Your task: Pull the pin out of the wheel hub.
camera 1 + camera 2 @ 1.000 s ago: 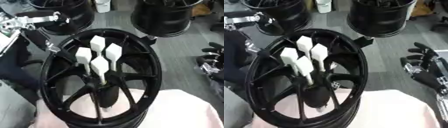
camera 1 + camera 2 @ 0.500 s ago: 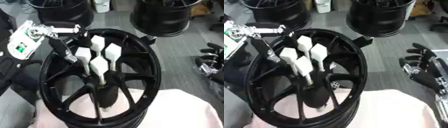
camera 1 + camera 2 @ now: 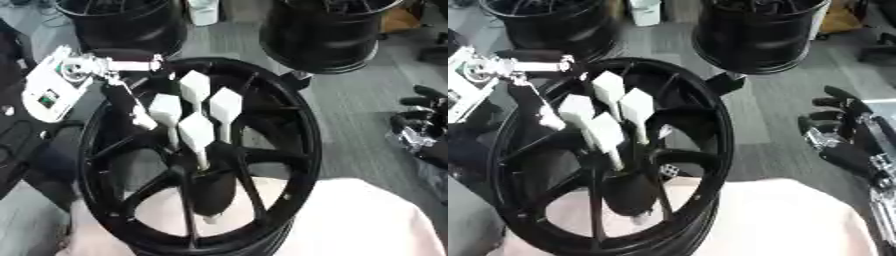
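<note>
A black wheel hub lies tilted on a pink cloth. Several white pins with wedge-shaped heads stand in its dark centre. My left hand comes in from the upper left over the rim. One straight black finger with a pale tip lies right beside the leftmost pin. I see nothing held in it. My right hand rests open at the right edge, fingers relaxed, well away from the hub.
Two more black wheels stand at the back on the grey floor, with a white container between them. My left wrist's white and silver housing overhangs the hub's left rim.
My left arm has come in from the upper left and down over the rim, bringing its hand up to the leftmost pin. The pins and my right hand stay put.
</note>
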Controlling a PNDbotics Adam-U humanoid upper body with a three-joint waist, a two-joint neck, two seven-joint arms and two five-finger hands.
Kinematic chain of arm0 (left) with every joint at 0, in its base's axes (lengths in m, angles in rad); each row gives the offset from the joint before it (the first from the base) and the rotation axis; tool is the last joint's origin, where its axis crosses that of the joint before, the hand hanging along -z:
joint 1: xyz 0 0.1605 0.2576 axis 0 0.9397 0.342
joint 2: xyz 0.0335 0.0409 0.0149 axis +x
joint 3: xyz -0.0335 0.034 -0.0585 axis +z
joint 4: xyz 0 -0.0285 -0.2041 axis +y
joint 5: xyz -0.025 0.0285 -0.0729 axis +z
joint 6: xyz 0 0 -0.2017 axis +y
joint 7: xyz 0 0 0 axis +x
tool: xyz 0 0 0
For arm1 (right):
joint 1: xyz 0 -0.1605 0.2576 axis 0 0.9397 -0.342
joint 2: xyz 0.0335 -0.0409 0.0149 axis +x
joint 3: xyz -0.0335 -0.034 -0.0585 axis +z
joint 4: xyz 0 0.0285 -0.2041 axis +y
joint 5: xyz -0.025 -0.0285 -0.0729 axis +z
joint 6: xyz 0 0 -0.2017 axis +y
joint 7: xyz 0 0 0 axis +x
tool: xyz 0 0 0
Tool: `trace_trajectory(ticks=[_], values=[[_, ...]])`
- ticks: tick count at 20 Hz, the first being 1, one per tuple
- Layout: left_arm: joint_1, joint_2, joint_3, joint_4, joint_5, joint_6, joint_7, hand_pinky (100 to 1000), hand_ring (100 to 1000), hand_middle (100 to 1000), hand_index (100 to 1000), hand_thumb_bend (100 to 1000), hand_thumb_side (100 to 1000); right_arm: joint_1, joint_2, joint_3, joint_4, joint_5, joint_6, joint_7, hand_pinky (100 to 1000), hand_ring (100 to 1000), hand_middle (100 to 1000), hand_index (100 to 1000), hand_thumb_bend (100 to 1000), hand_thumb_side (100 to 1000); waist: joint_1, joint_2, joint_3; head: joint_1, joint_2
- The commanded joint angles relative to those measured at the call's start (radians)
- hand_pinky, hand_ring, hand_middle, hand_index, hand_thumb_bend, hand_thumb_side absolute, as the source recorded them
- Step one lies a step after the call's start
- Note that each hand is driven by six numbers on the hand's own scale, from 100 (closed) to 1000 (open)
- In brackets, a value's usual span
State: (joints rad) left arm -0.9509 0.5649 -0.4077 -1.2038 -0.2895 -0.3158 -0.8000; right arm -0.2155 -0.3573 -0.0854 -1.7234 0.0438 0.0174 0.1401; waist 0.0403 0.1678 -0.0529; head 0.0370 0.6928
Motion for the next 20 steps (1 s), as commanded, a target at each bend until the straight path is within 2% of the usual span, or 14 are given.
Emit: trace_trajectory(ticks=[1,5,16,20], values=[[-0.015,0.037,0.019,-0.019,0.017,-0.034,-0.035,571,436,399,538,491,272,-0.009,-0.024,-0.004,-0.011,-0.007,-0.001,-0.003,669,749,783,938,294,302,-0.003,-0.018,0.003,-0.003,-0.005],[-0.015,0.051,0.034,-0.044,0.072,-0.017,-0.006,553,403,358,499,459,264,-0.008,-0.023,-0.003,-0.009,-0.007,-0.001,-0.003,668,749,783,939,293,302,-0.005,-0.019,0.005,-0.002,-0.007],[-0.012,0.120,0.093,-0.128,0.135,0.011,-0.009,554,403,351,494,459,261,-0.010,-0.024,-0.003,-0.007,-0.007,-0.001,-0.005,668,749,784,940,291,303,-0.007,-0.019,0.011,0.002,-0.008],[-0.003,0.199,0.174,-0.164,0.133,0.035,0.039,575,420,370,511,475,267,0.000,-0.026,-0.015,-0.003,-0.004,0.001,-0.017,667,749,784,942,288,305,-0.009,-0.025,0.048,0.002,0.003]])
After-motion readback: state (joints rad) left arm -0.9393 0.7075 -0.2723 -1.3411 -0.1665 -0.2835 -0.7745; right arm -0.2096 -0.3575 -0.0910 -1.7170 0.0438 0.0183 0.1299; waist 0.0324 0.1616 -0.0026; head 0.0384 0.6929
